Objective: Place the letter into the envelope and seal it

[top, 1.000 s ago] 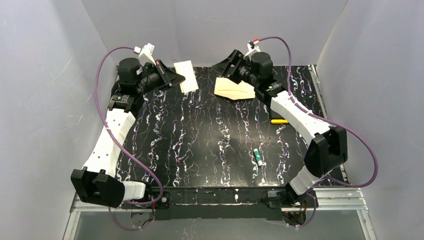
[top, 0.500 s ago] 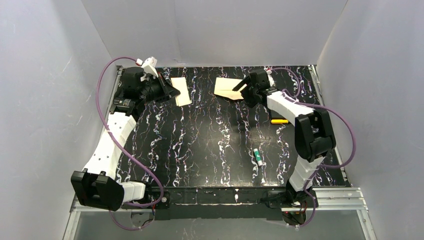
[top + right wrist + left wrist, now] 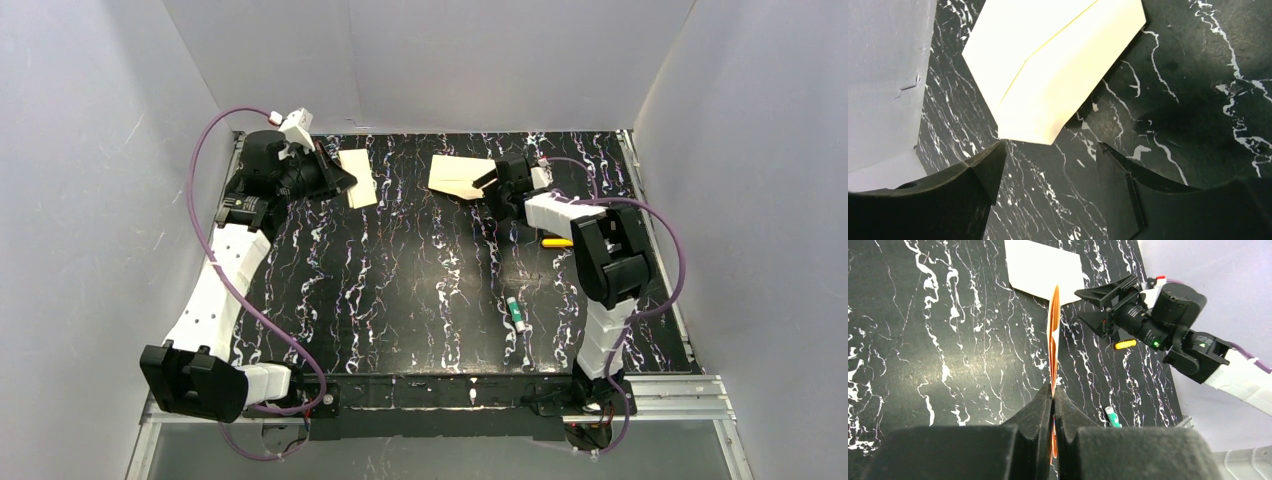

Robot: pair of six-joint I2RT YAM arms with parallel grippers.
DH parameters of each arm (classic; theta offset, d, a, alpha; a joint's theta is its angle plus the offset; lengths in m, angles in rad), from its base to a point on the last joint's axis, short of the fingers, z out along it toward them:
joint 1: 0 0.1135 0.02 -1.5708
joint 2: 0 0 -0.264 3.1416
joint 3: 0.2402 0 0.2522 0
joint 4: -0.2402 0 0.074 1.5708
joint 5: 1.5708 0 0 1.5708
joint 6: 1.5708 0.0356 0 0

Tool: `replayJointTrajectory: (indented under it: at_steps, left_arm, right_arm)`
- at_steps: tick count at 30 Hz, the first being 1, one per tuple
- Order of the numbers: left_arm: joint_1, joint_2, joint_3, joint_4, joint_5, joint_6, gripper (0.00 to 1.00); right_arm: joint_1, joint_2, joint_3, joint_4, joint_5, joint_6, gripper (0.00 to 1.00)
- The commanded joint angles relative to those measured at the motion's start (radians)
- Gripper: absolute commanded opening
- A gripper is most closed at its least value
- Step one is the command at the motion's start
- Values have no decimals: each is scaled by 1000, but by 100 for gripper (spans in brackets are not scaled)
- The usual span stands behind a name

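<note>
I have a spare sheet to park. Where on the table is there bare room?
Widest bare patch: the middle of the table, between the left arm and the green-capped stick. Crowded along the far edge: left gripper clamps the letter, right gripper open by the envelope, yellow marker near the right arm.

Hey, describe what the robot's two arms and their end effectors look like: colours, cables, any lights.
Both arms have white shell links, left arm and right arm, joined by bulky black joint housings. A purple cable loops along each. The left end effector and right end effector have two matte black wedge-shaped fingers each. A small green light glows on the right wrist.
</note>
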Motion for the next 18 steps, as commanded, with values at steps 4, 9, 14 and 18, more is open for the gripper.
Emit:
replayJointTrajectory:
  at_steps: [4, 9, 14, 18]
  left_arm:
    - [3, -52, 74, -4, -18, 30, 0]
    - [3, -61, 87, -16, -26, 44, 0]
    - [3, -79, 92, -22, -39, 53, 0]
    - [3, -101, 107, -37, -54, 70, 0]
  right_arm:
    - [-27, 79, -10, 147, 20, 99, 71]
    - [-34, 129, 4, 214, 25, 91, 65]
    - [-44, 174, 7, 268, 9, 93, 54]
    - [-45, 203, 36, 237, 11, 64, 36]
